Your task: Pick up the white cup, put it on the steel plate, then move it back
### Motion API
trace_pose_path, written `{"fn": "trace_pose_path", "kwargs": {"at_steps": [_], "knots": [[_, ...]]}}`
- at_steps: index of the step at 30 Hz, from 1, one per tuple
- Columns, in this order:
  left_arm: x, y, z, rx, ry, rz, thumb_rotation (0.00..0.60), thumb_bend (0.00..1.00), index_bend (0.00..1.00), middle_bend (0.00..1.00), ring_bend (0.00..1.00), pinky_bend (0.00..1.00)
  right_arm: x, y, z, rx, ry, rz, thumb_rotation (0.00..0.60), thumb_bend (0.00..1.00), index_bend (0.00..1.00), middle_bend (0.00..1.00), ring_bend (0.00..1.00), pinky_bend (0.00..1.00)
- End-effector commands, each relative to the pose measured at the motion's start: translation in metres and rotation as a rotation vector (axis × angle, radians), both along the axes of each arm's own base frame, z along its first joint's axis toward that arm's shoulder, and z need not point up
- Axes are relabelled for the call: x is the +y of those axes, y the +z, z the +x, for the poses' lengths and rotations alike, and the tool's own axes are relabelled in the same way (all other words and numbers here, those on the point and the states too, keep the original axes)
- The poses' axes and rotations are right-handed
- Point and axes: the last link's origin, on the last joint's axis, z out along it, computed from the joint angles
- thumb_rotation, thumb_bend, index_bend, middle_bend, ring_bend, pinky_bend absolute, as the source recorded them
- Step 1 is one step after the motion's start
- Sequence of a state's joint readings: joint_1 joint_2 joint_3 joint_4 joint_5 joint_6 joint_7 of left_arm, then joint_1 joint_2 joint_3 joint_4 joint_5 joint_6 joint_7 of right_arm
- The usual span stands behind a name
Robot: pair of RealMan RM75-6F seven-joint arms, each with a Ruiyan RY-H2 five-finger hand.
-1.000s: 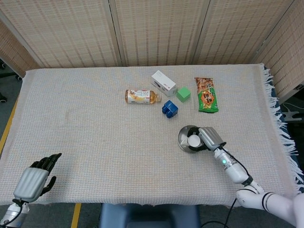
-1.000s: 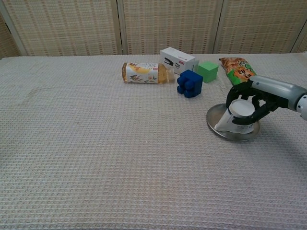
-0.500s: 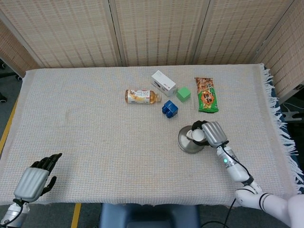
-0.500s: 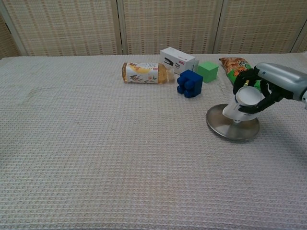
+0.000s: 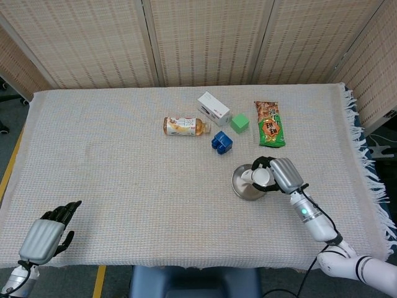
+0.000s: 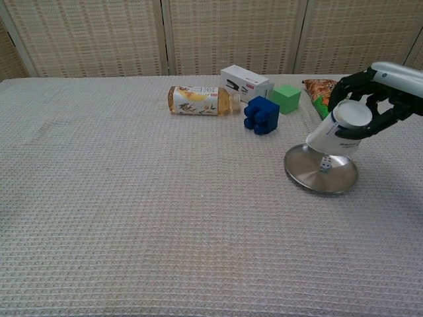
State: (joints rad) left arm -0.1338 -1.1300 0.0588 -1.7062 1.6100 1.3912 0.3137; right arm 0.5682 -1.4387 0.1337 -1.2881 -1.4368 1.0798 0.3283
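Observation:
My right hand [image 6: 375,98] [image 5: 279,174] grips the white cup [image 6: 340,129] [image 5: 260,177] near its upturned base and holds it tilted in the air, just above the steel plate [image 6: 321,173] [image 5: 245,186]. The cup's mouth hangs clear of the plate's surface. The plate lies flat on the cloth at the right of the table. My left hand [image 5: 44,234] hovers above the near left edge of the table, fingers apart, holding nothing; only the head view shows it.
Behind the plate lie a blue block [image 6: 261,115], a green cube [image 6: 286,98], a white box [image 6: 245,82], a drink bottle on its side [image 6: 198,101] and a green snack bag [image 5: 270,124]. The fringed table edge [image 5: 360,149] runs along the right.
The right hand has lifted the white cup off the steel plate and raised it, tilting it. The left hand has stayed where it was.

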Motion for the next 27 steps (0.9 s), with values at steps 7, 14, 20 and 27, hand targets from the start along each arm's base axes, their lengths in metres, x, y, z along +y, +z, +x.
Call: {"fn": "trace_pose_path", "kwargs": {"at_steps": [7, 14, 20, 27], "knots": [[0.0, -0.001, 0.001, 0.006, 0.0, -0.005, 0.6, 0.45, 0.07, 0.14, 0.21, 0.38, 0.001, 0.022, -0.033, 0.136, -0.091, -0.175, 0.6, 0.12, 0.53, 0.5, 0.47, 0.7], [0.0, -0.002, 0.001, 0.01, 0.003, -0.007, 0.6, 0.45, 0.07, 0.14, 0.21, 0.38, -0.012, 0.018, -0.066, 0.141, -0.167, -0.179, 0.6, 0.12, 0.53, 0.5, 0.47, 0.7], [0.0, -0.002, 0.001, 0.008, 0.004, -0.006, 0.6, 0.45, 0.07, 0.14, 0.21, 0.38, -0.019, 0.008, -0.088, 0.128, -0.23, -0.132, 0.6, 0.12, 0.45, 0.5, 0.41, 0.68], [0.0, -0.002, 0.0, 0.007, 0.007, -0.008, 0.6, 0.45, 0.07, 0.14, 0.21, 0.38, -0.022, 0.001, -0.094, 0.065, -0.251, -0.083, 0.6, 0.12, 0.31, 0.39, 0.28, 0.6]]}}
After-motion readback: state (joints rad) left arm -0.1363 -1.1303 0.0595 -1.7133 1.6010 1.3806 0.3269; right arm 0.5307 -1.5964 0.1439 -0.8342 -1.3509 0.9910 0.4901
